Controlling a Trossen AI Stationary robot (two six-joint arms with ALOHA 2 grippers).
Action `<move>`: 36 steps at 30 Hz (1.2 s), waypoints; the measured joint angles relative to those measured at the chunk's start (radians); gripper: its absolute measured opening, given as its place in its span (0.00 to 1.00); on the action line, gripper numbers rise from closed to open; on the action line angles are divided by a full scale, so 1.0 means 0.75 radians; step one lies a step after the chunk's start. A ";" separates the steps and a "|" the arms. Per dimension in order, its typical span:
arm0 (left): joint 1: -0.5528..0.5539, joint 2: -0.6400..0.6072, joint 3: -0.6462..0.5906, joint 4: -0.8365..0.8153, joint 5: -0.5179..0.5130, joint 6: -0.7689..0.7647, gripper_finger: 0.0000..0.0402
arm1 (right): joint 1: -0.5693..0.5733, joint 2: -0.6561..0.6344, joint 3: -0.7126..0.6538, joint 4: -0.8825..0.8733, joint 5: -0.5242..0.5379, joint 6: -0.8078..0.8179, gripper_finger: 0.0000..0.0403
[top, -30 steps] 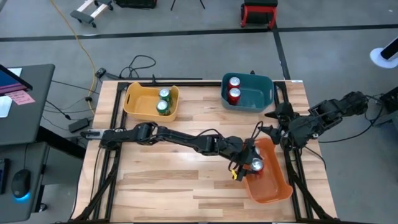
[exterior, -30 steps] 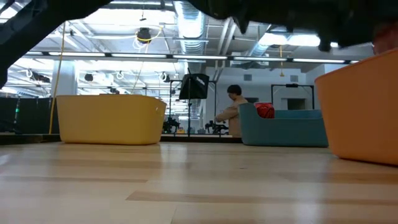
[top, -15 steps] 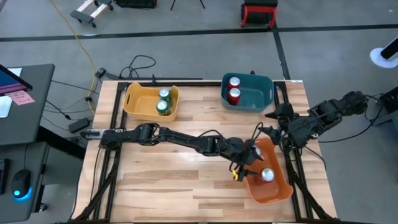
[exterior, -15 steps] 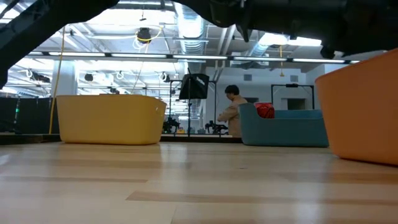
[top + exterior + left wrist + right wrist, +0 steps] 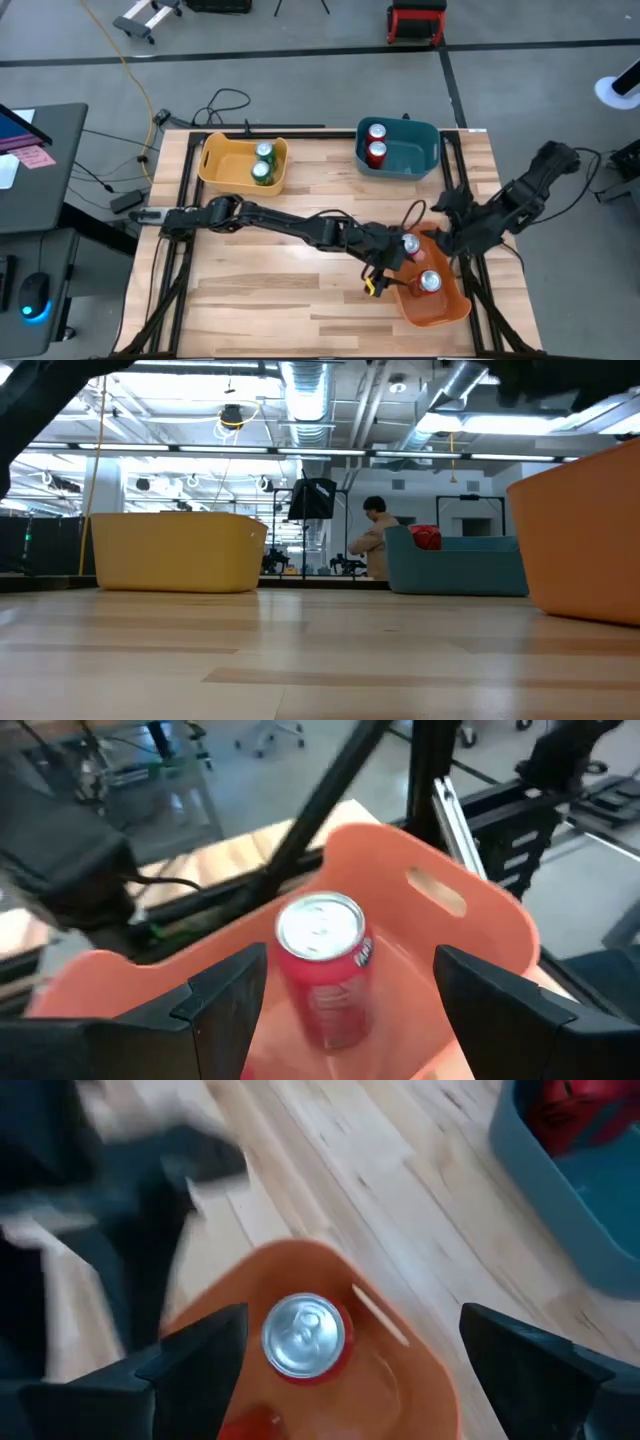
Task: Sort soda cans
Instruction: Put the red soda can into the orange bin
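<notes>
Seen from above, six soda cans sit in three plastic bins on the wooden table. Two green cans stand in the yellow bin at about eleven o'clock. Two red cans stand in the teal bin at about one o'clock. At about four o'clock the orange bin holds two more red cans: one upright can near its middle, and another can at its upper end.

The left arm reaches across the table from nine o'clock. Its left gripper hangs over the orange bin's near rim with its fingers spread apart and holding nothing. Its wrist camera looks down on a red can standing free between them, inside the bin.

The right gripper hovers at the bin's three o'clock edge, just beside the upper can, its fingers wide apart and empty. Its own camera shows a can's silver top below.

At table height, a person is visible in the room beyond the teal bin.
</notes>
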 joint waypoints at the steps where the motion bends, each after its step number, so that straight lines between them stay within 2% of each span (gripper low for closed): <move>1: 0.000 -0.021 0.000 -0.017 -0.012 0.001 0.70 | 0.020 0.020 0.000 -0.020 0.004 0.031 0.95; 5: 0.000 -0.109 0.001 -0.090 -0.085 -0.016 0.69 | 0.104 0.072 0.000 -0.034 0.007 0.074 0.95; 13: -0.017 -0.259 0.003 -0.192 -0.216 -0.015 0.59 | 0.276 0.182 0.000 0.008 -0.017 0.162 0.95; 18: -0.014 -0.280 0.002 -0.167 -0.241 -0.067 0.54 | 0.362 0.259 0.000 0.005 0.136 0.233 0.95; 24: -0.011 -0.289 0.002 -0.169 -0.366 -0.092 0.49 | 0.385 0.338 0.000 0.010 0.143 0.290 0.95; 27: -0.026 -0.289 -0.003 -0.170 -0.375 -0.095 0.46 | 0.411 0.371 0.000 0.022 0.132 0.320 0.95; 31: -0.075 -0.302 -0.145 -0.075 -0.386 -0.123 0.41 | 0.455 0.417 0.000 0.080 0.111 0.329 0.95; 36: -0.146 -0.404 -0.539 0.249 -0.481 -0.163 0.36 | 0.518 0.485 0.000 0.100 0.116 0.387 0.95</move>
